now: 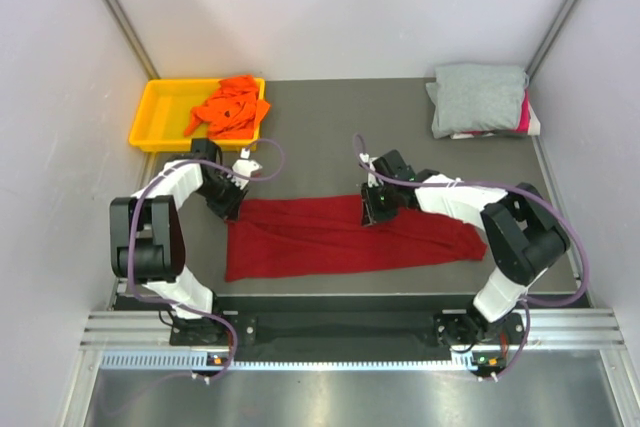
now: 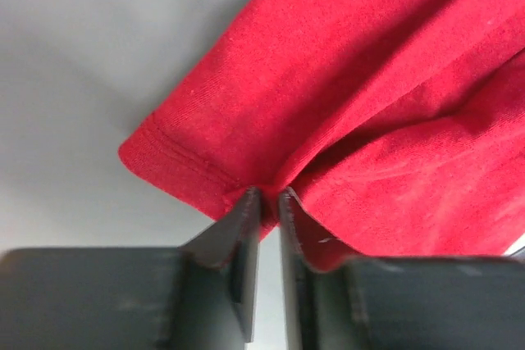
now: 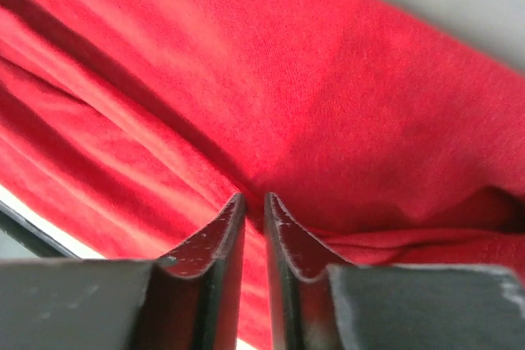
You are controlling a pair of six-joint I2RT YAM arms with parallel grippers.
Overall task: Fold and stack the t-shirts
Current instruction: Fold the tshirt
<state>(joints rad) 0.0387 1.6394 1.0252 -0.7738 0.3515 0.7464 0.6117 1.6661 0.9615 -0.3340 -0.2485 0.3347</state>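
Red shirt (image 1: 340, 237) lies as a folded band across the worktop (image 1: 330, 137) centre, grey shirt (image 1: 478, 97) at 1 o'clock, orange shirt (image 1: 228, 107) in the tray (image 1: 150, 112) at 11. Left jaws clench the red shirt's 9 o'clock corner; right jaws pinch a lengthwise crease in its middle.

A dark grey tabletop (image 1: 340, 137) seen from above. A red shirt (image 1: 330, 237) lies spread in a long band across its near half, creased lengthwise. A yellow tray (image 1: 150, 112) sits at the far left corner. At the far right corner, a folded grey shirt (image 1: 478, 97) rests on a pink shirt (image 1: 523, 112).
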